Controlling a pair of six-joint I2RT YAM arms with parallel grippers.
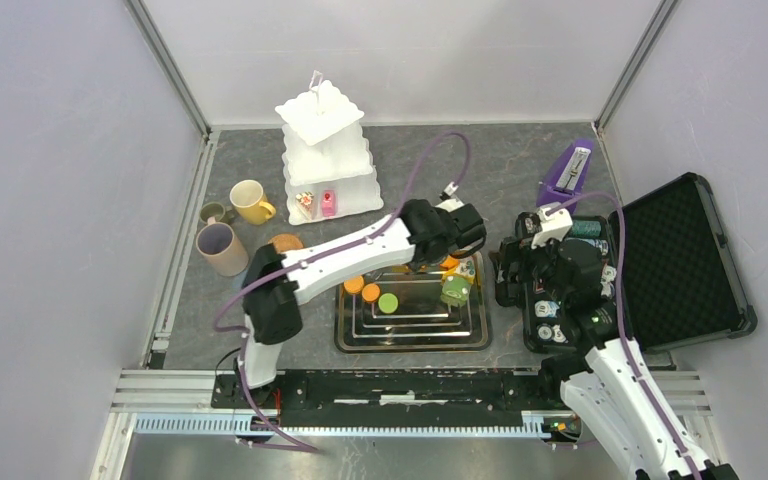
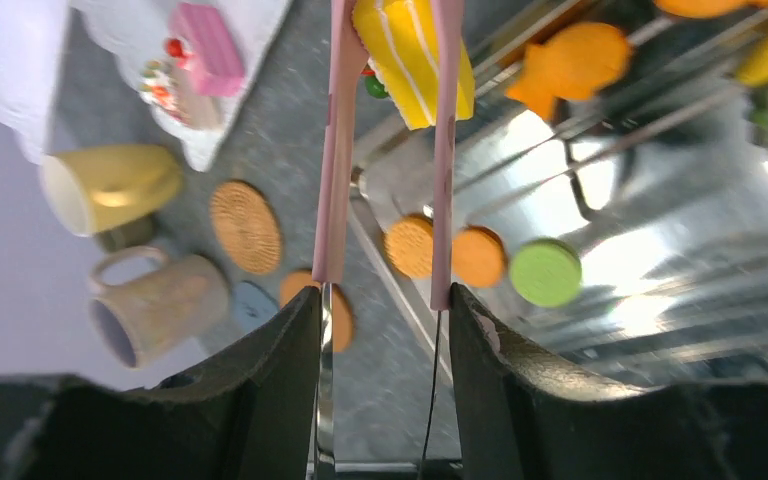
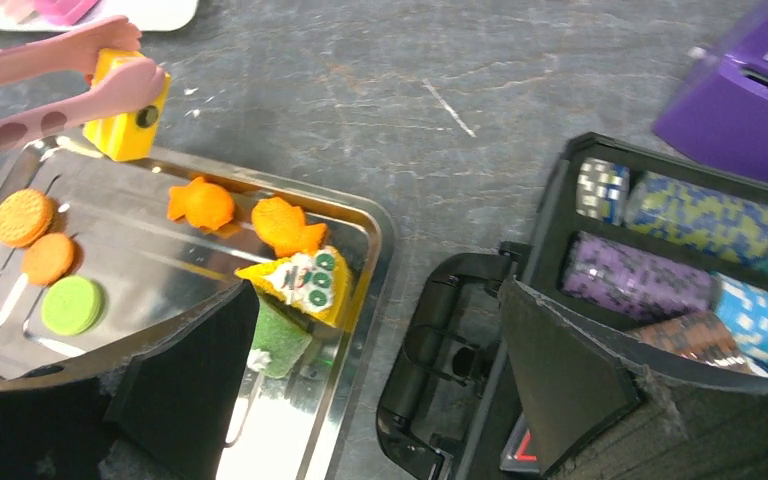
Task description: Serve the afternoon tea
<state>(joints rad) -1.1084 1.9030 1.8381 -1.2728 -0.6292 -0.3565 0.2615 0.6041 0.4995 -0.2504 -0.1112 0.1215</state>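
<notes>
Slate-grey tabletop (image 1: 500,170); pink tongs (image 2: 335,150) pinch yellow cake (image 2: 405,60) (white-striped) at steel tray (image 3: 150,270) rim.

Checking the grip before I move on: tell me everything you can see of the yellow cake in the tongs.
The yellow cake is a small blocky toy slice, bright yellow with white stripes on one face and a dark round dot on another. It is pinched, tilted, between the rounded tips of the pink tongs, which the left gripper squeezes. It is at a corner of the metal tray; whether it touches the rim cannot be told.
</notes>
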